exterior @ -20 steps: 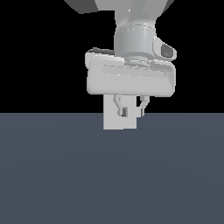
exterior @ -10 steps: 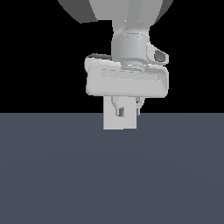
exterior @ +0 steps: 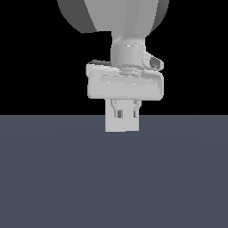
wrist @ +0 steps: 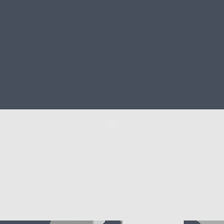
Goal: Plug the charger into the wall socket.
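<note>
Shifting leftward in frame since earlier, white two-fingered gripper (exterior: 126, 111) is hanging before light-grey upright square wall socket (exterior: 122, 124), finger spread untellable, stiff brick-shaped charger unseen, likely graspable across its narrow sides.

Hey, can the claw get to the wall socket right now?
Probably yes. The claw overlaps the socket in the exterior view, with nothing showing between them, though their true gap is unclear.

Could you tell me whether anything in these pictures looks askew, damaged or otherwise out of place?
Nothing stands out. In the exterior view the tool hangs straight in front of an upright light-grey block that sits square on the dark floor. The wrist view shows a dark grey band above a plain pale surface, unmarked and level.
</note>
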Motion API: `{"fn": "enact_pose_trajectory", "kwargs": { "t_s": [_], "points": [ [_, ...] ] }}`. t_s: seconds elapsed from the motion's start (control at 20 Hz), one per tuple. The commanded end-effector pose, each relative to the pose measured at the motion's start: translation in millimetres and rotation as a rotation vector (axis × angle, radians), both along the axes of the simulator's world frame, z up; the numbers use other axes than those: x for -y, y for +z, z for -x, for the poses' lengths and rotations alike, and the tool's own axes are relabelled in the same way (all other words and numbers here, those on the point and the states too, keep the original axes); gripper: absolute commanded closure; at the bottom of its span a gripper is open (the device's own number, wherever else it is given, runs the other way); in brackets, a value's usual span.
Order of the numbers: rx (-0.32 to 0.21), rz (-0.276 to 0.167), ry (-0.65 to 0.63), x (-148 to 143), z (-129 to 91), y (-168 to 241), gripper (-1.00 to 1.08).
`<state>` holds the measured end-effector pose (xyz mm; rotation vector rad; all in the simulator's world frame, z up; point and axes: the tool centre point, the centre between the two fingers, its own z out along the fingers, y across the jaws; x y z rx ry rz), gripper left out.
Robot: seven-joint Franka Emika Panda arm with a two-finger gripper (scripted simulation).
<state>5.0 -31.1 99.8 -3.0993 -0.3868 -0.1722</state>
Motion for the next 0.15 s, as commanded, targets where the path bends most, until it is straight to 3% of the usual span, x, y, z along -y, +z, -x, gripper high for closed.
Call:
{"fn": "enact_pose_trajectory", "kwargs": {
  "t_s": [0.0, 0.1],
  "points": [
    [0.0, 0.0, 0.0, -0.2, -2.1, 0.2, 1.08],
    [0.0, 0.0, 0.0, 0.0, -1.8, 0.2, 1.08]
  ]
}}
